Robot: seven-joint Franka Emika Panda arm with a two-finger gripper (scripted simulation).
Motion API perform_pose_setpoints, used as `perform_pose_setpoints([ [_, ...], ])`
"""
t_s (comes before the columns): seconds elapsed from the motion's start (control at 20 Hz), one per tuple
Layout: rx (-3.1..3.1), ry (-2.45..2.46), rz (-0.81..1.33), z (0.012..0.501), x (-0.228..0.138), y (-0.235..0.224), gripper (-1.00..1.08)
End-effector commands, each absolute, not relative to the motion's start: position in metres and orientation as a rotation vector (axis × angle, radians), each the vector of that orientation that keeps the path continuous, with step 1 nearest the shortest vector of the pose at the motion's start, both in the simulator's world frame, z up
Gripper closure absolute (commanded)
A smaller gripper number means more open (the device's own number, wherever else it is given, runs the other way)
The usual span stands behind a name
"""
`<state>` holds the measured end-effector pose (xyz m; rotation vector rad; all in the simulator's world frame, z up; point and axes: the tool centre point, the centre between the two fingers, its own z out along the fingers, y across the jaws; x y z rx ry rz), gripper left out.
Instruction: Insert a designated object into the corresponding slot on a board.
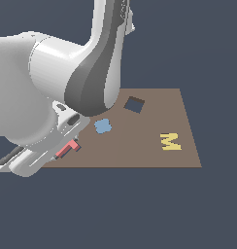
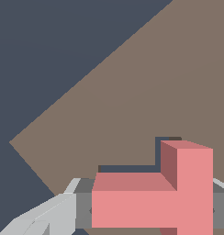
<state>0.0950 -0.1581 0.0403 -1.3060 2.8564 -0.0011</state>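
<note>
At the exterior view's left, the gripper (image 1: pixel 67 146) is seen low over the near left corner of the brown board (image 1: pixel 140 146), with the pink T-shaped block (image 1: pixel 68 148) pinched between the jaws. In the wrist view the block (image 2: pixel 153 197) is shown clamped by a grey finger (image 2: pixel 63 213) on either side, just above the board (image 2: pixel 146 92), a dark strip showing just past its far edges. Further right, a light-blue blob piece (image 1: pixel 103 126) is laid flat, then a dark square cut-out (image 1: pixel 134 104), and a yellow M-shaped piece (image 1: pixel 170 141) nearest the right edge.
</note>
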Motion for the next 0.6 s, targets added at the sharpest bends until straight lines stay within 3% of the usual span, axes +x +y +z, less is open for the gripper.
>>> perform_pose_setpoints([
  [0.0,-1.305,2.857,-0.001,0.0383,0.0949,-0.1579,1.08],
  [0.2,-1.3,2.859,0.0,0.0306,0.0944,-0.1575,1.08],
  [0.25,-1.3,2.859,0.0,0.0306,0.0944,-0.1575,-0.92],
  [0.55,-1.3,2.859,0.0,0.0306,0.0944,-0.1575,-0.92],
])
